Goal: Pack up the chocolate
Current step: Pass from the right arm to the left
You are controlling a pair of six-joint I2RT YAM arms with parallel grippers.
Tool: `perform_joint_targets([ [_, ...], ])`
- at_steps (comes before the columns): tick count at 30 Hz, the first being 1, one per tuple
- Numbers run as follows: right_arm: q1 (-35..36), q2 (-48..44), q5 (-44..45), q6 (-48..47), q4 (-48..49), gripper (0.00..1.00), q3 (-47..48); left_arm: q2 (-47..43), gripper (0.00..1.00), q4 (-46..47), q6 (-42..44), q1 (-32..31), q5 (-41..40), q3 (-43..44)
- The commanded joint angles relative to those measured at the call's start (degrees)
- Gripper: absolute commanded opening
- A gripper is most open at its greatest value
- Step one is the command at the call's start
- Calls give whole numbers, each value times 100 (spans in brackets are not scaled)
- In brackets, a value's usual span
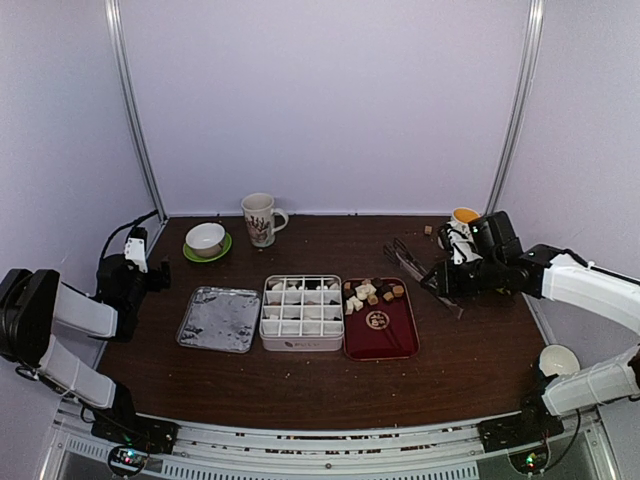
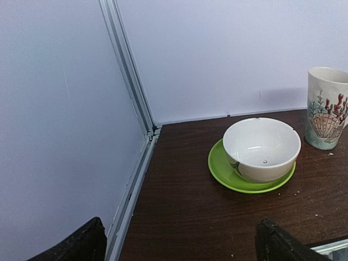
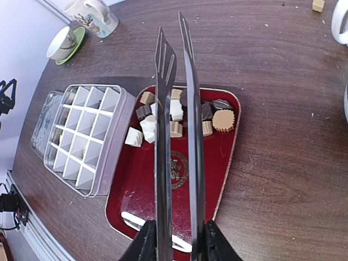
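The chocolate (image 1: pixel 370 292), several small dark, tan and cream pieces, lies heaped at the far end of the dark-red tray (image 1: pixel 380 338). In the right wrist view the chocolate (image 3: pixel 176 117) sits on the tray (image 3: pixel 136 190) beside the white divided box (image 3: pixel 87 136). The box (image 1: pixel 301 312) is left of the tray, with its cells empty. My right gripper (image 1: pixel 443 278) (image 3: pixel 176 242) is shut on the metal tongs (image 3: pixel 163 136), whose empty arms stand slightly apart over the pile. My left gripper (image 1: pixel 152 270) (image 2: pixel 182 244) is open and empty at the far left.
A clear lid (image 1: pixel 219 318) lies left of the box. A white bowl on a green saucer (image 1: pixel 206 240) (image 2: pixel 262 149) and a shell mug (image 1: pixel 260 220) (image 2: pixel 328 107) stand at the back. A lone tan piece (image 1: pixel 428 230), an orange-filled mug (image 1: pixel 464 218) and a white cup (image 1: pixel 558 360) are on the right.
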Motion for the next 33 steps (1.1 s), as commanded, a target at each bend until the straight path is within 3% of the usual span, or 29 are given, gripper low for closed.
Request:
perform_joint_targets([
  [1, 36, -65, -251, -238, 122, 29, 248, -62, 98, 120, -119, 48, -274, 110],
  [8, 36, -26, -291, -334, 163, 29, 452, -1228, 98, -1617, -147, 29, -45, 476],
  [14, 57, 300, -637, -403, 95, 29, 770, -2430, 98, -4007, -1943, 9, -59, 1107],
  [19, 258, 290, -735, -395, 479, 29, 775, -3070, 98, -5240, -3745, 16, -435, 1128],
  [23, 497, 478, -794, -359, 595, 29, 944, -3538, 98, -5432, -3877, 12, 1026, 1024],
  [27, 785, 626, -763, -405, 823, 29, 1030, -3798, 97, -5746, -4649, -173, 2248, 960],
  [30, 991, 750, -643, -528, 922, 29, 1126, -4141, 97, -6000, -5365, -774, 2242, 915],
  [33, 1182, 893, -449, -669, 966, 29, 1233, -4461, 97, -6192, -6208, -1670, 1619, 967],
])
